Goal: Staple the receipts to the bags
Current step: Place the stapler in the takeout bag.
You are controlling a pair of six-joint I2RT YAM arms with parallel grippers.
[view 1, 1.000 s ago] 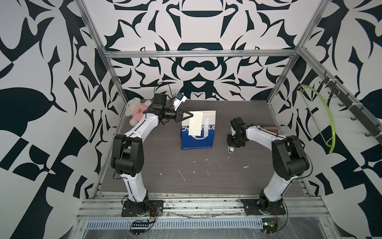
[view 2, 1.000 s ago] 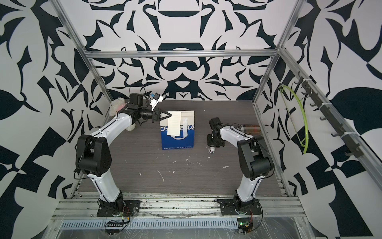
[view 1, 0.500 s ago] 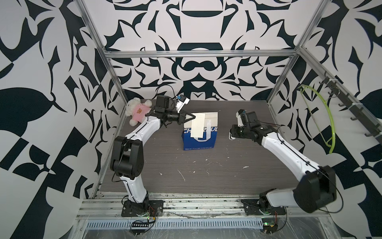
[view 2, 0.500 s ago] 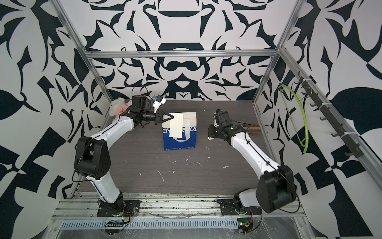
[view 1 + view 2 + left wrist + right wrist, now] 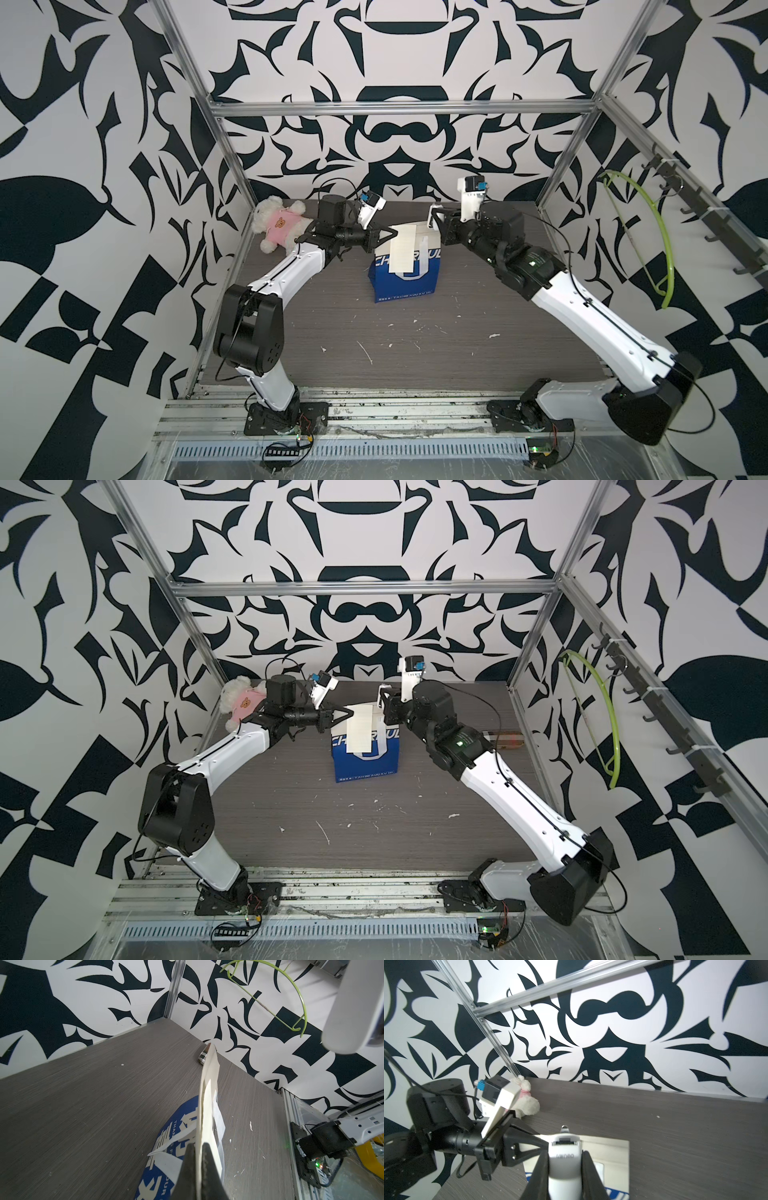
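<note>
here the left end effector (image 5: 393, 232) is pinching shut on the top edge of the receipt (image 5: 402, 248), pressing it, as it looks in the left wrist view, against the white top band of the bag (image 5: 405, 284). the bag is standing upright near the middle of the surface (image 5: 415, 353), toward the back wall, with its blue face turned to the arm bases. the receipt is hanging down that face, its long axis running from the bag's top toward its bottom.

the right end effector (image 5: 564, 1155) is clamping its two fingers on the sides of a small white stapler (image 5: 564, 1167) and is hovering at the bag's upper corner on the right arm's side. the stapler's nose is pointing across the top band toward the left end effector, so the receipt's pinched edge is lying just to the robot's left of the nose, beside the other arm's fingertips. whether the stapler is touching the paper i cannot tell. judging from this, the next move is calling for sliding the mouth over both layers without striking the left fingers.

the surface is showing grey woodgrain with small white scraps scattered on it. a plush toy (image 5: 276, 222) in pink is lying in the far left corner. black-and-white patterned walls (image 5: 395, 62) and an aluminium frame (image 5: 399, 109) are enclosing the cell.
</note>
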